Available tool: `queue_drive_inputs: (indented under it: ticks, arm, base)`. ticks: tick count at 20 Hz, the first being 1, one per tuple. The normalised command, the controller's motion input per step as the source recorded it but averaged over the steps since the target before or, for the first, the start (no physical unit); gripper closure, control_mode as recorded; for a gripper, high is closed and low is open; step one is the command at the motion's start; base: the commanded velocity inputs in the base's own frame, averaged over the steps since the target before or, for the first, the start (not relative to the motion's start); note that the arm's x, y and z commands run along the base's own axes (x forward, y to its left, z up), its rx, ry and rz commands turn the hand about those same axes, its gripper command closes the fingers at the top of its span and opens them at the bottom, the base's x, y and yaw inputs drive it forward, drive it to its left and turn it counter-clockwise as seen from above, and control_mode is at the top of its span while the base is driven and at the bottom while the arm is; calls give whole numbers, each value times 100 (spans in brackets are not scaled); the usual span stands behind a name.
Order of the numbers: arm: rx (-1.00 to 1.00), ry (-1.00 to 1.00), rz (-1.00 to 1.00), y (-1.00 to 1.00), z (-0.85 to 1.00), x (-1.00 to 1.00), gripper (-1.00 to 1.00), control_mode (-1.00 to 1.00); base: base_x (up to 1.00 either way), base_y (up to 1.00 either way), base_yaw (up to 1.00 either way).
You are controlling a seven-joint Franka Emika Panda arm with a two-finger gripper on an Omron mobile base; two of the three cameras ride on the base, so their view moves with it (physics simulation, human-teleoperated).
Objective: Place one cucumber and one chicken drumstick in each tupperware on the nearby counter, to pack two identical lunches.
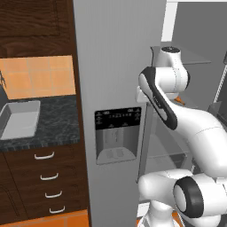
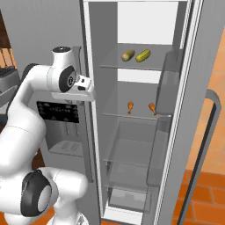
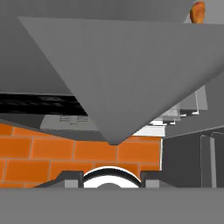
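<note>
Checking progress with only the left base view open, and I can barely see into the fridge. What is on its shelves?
Observer: In the right base view, two drumsticks lie apart on the middle shelf.
Operator: Any cucumbers?
Observer: One shelf up, two oblong vegetables lie side by side: a green cucumber and a browner one.
Operator: Does the hand view catch any food?
Observer: Yes, the orange end of one of the drumsticks shows at its top edge.
</note>
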Motion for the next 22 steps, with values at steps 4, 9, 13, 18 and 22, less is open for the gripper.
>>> queue_drive_inputs:
  ticks: [4,9,13,18,22]
  arm:
    - [0,-2,0,0,0,-27,-100,-100]
    - [0,-10,-1,-16,15,-42,-100,-100]
    - [0,-15,0,-33,42,-13,-100,-100]
    - [0,-14,-2,-32,52,0,-100,-100]
    - [0,-12,-4,-36,54,0,-100,-100]
  base:
    - [0,0,0]
    - [0,0,0]
    - [0,0,0]
    - [0,0,0]
    - [0,0,0]
